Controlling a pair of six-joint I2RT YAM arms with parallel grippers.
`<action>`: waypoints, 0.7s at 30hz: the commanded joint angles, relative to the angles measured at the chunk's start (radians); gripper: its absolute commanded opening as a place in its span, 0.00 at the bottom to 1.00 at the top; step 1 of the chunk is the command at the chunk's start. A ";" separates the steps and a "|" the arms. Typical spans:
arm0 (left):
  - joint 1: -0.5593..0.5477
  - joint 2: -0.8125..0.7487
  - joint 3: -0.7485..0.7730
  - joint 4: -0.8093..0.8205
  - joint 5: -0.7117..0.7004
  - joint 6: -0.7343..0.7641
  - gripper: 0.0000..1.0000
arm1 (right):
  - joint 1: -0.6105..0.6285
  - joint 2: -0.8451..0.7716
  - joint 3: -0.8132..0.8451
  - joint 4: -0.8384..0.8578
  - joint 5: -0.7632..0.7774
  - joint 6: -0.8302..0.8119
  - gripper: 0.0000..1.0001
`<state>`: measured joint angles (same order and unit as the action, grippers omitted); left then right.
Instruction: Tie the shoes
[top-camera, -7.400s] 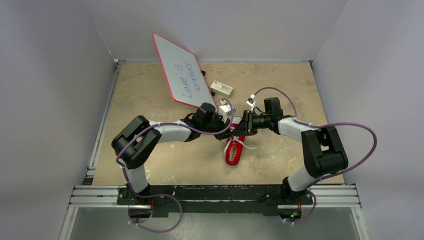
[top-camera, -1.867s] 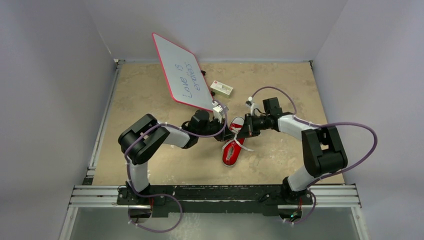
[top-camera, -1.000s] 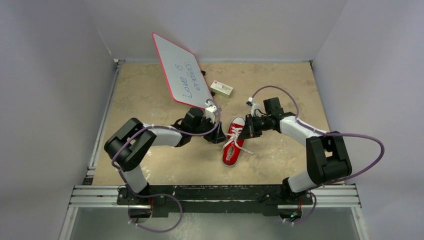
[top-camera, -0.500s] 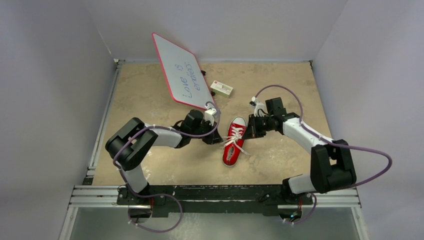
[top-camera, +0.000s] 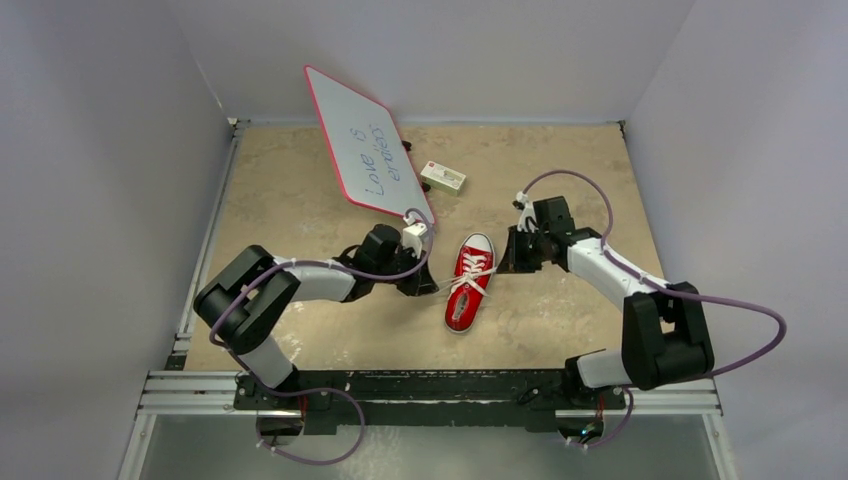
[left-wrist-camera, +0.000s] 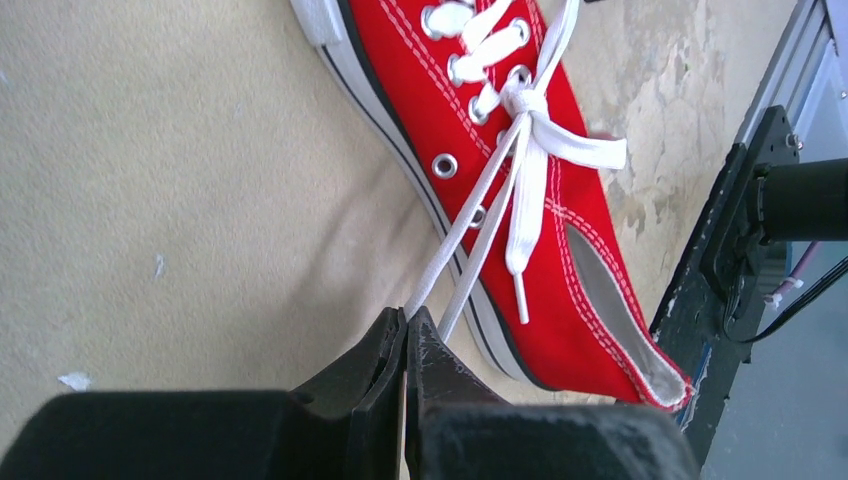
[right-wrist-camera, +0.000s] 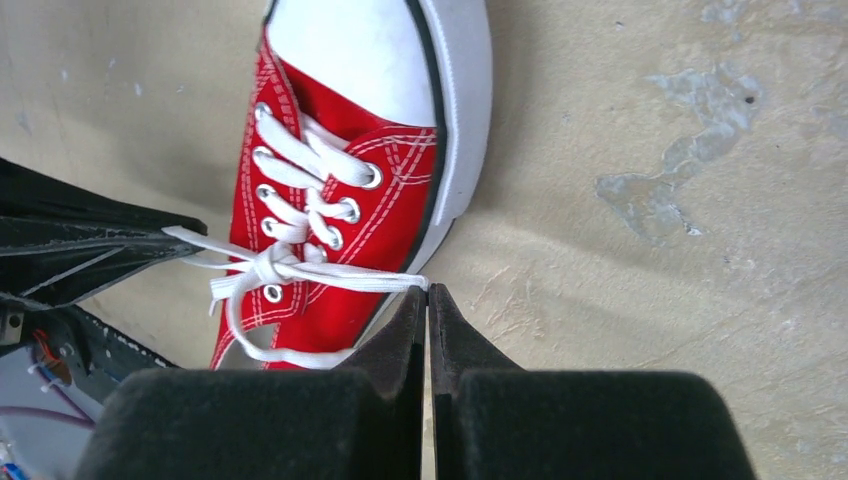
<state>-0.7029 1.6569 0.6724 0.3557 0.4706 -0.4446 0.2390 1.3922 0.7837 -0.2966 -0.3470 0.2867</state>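
Observation:
A single red shoe (top-camera: 468, 283) with a white toe cap lies on the table between my arms, toe pointing away. Its white laces (left-wrist-camera: 470, 215) meet in a knot (left-wrist-camera: 525, 100) over the eyelets. My left gripper (top-camera: 432, 285) sits at the shoe's left side, shut on a lace strand that runs taut from the knot into its tips (left-wrist-camera: 407, 315); a second strand passes just beside them. My right gripper (top-camera: 507, 262) is at the shoe's right side, shut on the end of a flat lace loop (right-wrist-camera: 427, 292) drawn from the knot (right-wrist-camera: 270, 265).
A red-edged whiteboard (top-camera: 362, 160) leans at the back left, close behind the left arm. A small white box (top-camera: 442, 178) lies behind the shoe. The metal rail (top-camera: 430, 390) with the arm bases runs along the near edge, and walls close in three sides.
The left gripper has shut on the lace and drawn back to the left. The right gripper has moved right, away from the shoe, and the laces are pulled out sideways.

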 joint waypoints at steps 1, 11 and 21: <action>-0.003 -0.029 -0.030 -0.022 0.004 0.013 0.00 | -0.029 0.017 -0.036 0.065 0.067 0.025 0.00; -0.004 -0.061 -0.068 -0.071 -0.035 0.024 0.00 | -0.103 0.028 -0.094 0.127 0.072 0.042 0.00; -0.004 -0.082 -0.084 -0.098 -0.079 0.028 0.00 | -0.157 0.033 -0.132 0.195 0.075 0.097 0.00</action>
<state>-0.7090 1.6070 0.6079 0.3115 0.4259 -0.4416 0.1127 1.4212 0.6514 -0.1452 -0.3412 0.3614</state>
